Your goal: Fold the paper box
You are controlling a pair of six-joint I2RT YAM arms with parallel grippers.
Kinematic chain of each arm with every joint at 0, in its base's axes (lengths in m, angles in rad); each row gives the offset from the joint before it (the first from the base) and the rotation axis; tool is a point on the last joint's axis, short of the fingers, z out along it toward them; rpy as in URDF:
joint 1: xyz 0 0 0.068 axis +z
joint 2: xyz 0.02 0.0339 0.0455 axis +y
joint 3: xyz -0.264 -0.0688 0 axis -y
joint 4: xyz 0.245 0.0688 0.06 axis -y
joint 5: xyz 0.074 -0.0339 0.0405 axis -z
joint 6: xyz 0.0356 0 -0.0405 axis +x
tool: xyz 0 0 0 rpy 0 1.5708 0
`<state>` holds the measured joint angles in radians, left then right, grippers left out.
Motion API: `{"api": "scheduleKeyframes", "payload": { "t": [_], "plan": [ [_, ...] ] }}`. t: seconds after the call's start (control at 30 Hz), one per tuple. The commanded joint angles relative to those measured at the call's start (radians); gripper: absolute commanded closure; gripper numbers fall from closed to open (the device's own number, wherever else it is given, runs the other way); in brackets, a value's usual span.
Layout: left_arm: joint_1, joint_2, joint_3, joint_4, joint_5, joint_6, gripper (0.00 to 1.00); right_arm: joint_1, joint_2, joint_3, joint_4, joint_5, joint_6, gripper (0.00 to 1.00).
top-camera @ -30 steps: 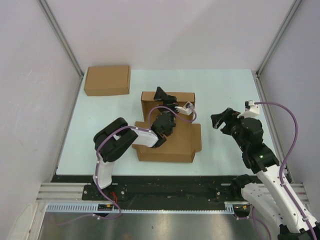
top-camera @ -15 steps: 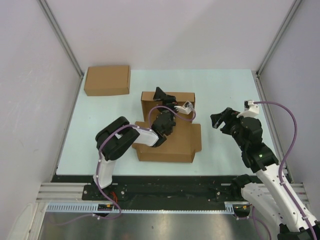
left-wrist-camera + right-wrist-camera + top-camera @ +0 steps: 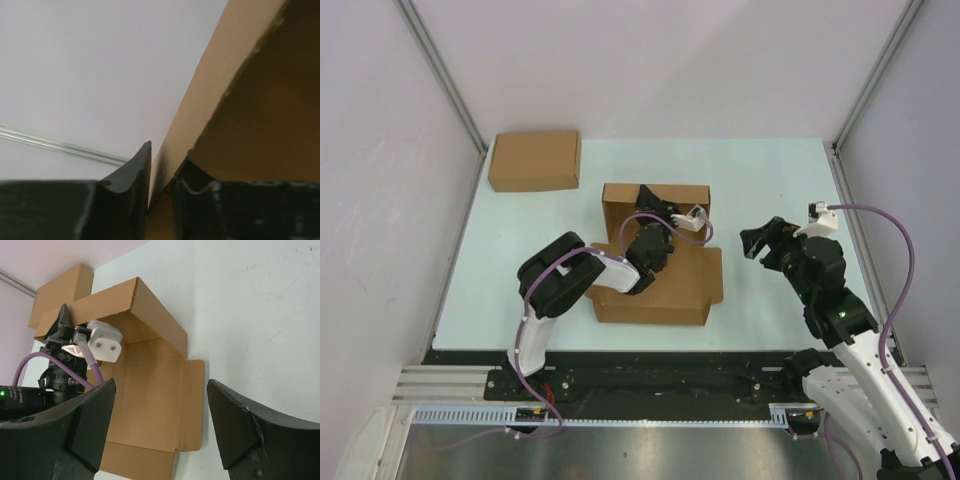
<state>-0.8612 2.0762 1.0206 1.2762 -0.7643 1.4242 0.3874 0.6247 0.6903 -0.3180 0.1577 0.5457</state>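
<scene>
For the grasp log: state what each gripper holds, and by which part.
Left gripper pinches the paper box by the edge of its raised far wall, cardboard between the jaws. Right gripper is open and holds nothing.

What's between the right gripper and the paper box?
Nothing: only bare table separates the right gripper from the paper box, as the top view shows.

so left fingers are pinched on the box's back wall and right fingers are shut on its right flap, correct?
Not quite. The right fingers are open and hold nothing, hovering apart from the paper box; the right wrist view shows the gap. The rest stands: the left fingers are pinched on the back wall.
</scene>
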Motion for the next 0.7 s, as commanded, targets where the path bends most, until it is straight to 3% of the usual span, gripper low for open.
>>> {"api": "scheduleKeyframes", "payload": {
  "t": [0.0, 0.1, 0.43, 0.53, 0.67],
  "plan": [
    [-0.019, -0.041, -0.025, 0.296, -0.010, 0.044, 0.86, 0.004, -0.016, -0.002, 0.020, 0.023, -0.012, 0.20],
    [-0.027, -0.064, -0.031, 0.296, -0.009, 0.050, 1.00, 0.004, -0.023, -0.002, 0.028, 0.022, -0.013, 0.20],
    [-0.038, -0.191, -0.002, 0.252, -0.070, 0.013, 0.99, 0.002, -0.065, 0.025, 0.017, 0.000, 0.010, 0.21],
    [-0.033, -0.243, 0.012, 0.178, -0.099, -0.042, 1.00, 0.002, -0.082, 0.057, 0.005, 0.006, 0.005, 0.21],
    [-0.033, -0.245, 0.059, 0.167, -0.116, -0.001, 1.00, -0.010, -0.082, 0.146, -0.027, -0.007, 0.000, 0.21]
  ]
}}
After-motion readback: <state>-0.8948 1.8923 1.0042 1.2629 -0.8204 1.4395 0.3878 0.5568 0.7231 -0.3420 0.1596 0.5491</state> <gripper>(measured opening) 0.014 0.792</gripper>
